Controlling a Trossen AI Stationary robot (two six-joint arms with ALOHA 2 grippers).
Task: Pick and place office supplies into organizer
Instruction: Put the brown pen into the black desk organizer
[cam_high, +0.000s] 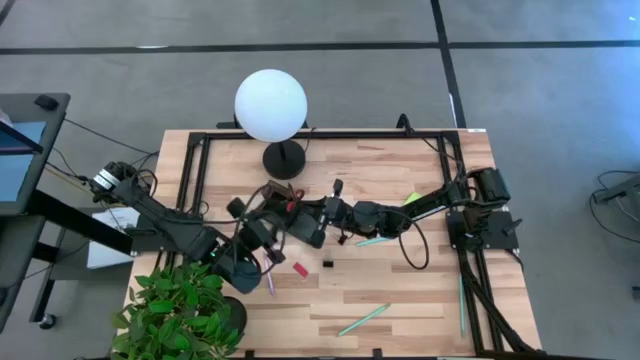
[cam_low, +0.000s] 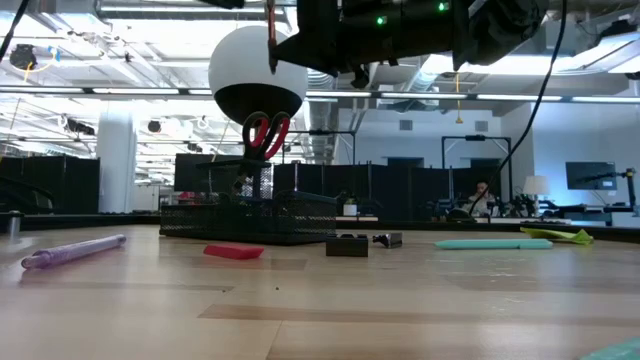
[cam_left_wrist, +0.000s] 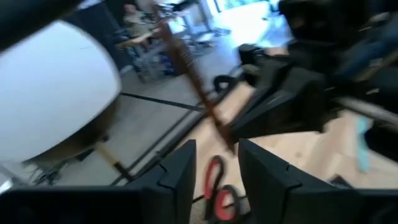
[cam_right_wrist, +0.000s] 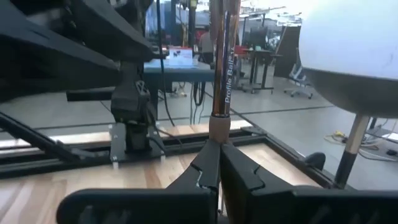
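My right gripper (cam_right_wrist: 219, 149) is shut on a dark brown pen (cam_right_wrist: 222, 62), high above the black organizer (cam_low: 250, 215). The pen also shows in the low view (cam_low: 271, 35). My left gripper (cam_left_wrist: 214, 155) stands open right beside it; the pen's end (cam_left_wrist: 227, 140) lies near its fingertips, and I cannot tell whether it touches them. Red-handled scissors (cam_low: 266, 135) stand in the organizer, handles up. On the table lie a purple pen (cam_low: 75, 250), a red block (cam_low: 233, 252), black clips (cam_low: 347, 245), a light-green pen (cam_low: 490, 243) and a lime sticky-note pad (cam_low: 555, 235). My right gripper pinches the brown pen between its two fingers at the pen's tan end section (cam_right_wrist: 217, 127). The fingers come in about level and lie across the pen. The pen stands nearly upright, lifted clear above the organizer.
A lamp with a white globe (cam_high: 270, 105) stands just behind the organizer. A potted plant (cam_high: 180, 310) fills the near left corner. A second light-green pen (cam_high: 363, 318) lies near the front edge. A black frame (cam_high: 200, 140) runs around the tabletop.
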